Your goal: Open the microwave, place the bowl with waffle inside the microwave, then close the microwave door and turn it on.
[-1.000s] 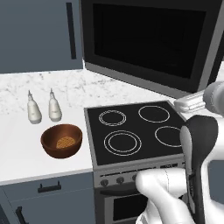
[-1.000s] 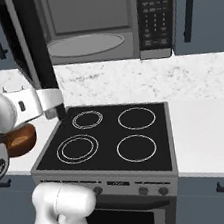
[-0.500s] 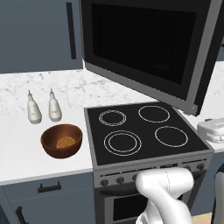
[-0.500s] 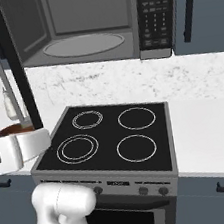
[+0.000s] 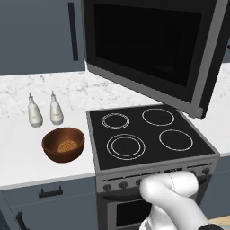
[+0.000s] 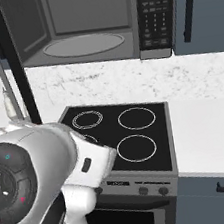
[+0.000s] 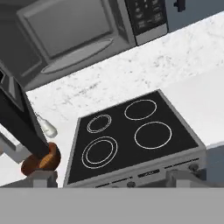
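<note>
Overhead, the microwave point(image 6: 92, 26) hangs above the stove point(image 5: 148, 134) with its grey cavity exposed and the round turntable point(image 6: 83, 45) bare inside it. Its button panel point(image 6: 152, 15) sits at the right end of the box, directly over the stove's back right corner. The microwave door point(image 5: 150, 49) is swung wide on its left hinge and juts out over the stove's rear burners; in the right base view it shows edge-on as a dark vertical strip at the stove's left side.

The bowl point(image 5: 63, 144) rests on the white marble surface point(image 5: 27, 152) just left of the stove, level with the front left burner, and the waffle point(image 5: 67, 146) lies flat in its bottom. In the hand view the bowl peeks out reddish-brown from under the lower edge of the open door, left of the stove's front corner. Two small pale shakers point(image 5: 44, 110) stand side by side behind the bowl, near the backsplash and apart from it.

The claw point(image 7: 113, 178) is released, its two finger tips spread wide apart and holding nothing; it hangs in front of the stove, looking down across the four burners toward the open microwave.
</note>
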You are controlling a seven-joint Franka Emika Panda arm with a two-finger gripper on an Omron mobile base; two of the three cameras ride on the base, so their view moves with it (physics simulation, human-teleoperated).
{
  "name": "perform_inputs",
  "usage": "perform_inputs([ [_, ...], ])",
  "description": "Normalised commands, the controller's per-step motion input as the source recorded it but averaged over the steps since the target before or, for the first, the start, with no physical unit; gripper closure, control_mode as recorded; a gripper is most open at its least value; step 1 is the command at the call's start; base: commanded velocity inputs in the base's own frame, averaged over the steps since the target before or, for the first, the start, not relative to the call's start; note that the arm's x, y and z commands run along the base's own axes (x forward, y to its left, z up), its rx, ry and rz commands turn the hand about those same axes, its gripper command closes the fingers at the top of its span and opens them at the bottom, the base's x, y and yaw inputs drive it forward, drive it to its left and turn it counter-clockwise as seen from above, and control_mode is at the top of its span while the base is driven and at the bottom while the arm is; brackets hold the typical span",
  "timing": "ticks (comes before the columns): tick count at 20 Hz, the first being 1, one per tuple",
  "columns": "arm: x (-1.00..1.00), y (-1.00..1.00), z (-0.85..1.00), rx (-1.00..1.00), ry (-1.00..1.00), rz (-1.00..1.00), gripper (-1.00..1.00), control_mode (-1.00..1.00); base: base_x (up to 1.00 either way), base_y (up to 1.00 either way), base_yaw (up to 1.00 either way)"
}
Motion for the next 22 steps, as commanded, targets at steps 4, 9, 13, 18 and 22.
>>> perform_inputs([
  [4,0.33,-0.17,0.01,0.72,0.05,0.0,-1.0,-1.0,0.0,0.0,0.0],
  [9,0.55,0.14,-0.03,0.72,-0.06,-0.02,-1.0,-1.0,0.0,0.0,0.0],
  [13,0.75,0.27,0.0,0.54,0.0,-0.03,-1.0,-1.0,0.0,0.0,0.0],
  [18,0.88,0.49,-0.08,0.21,0.11,0.03,-1.0,-1.0,0.0,0.0,0.0],
  [22,0.9,0.62,-0.13,0.01,0.16,0.2,-1.0,-1.0,0.0,0.0,0.0],
])
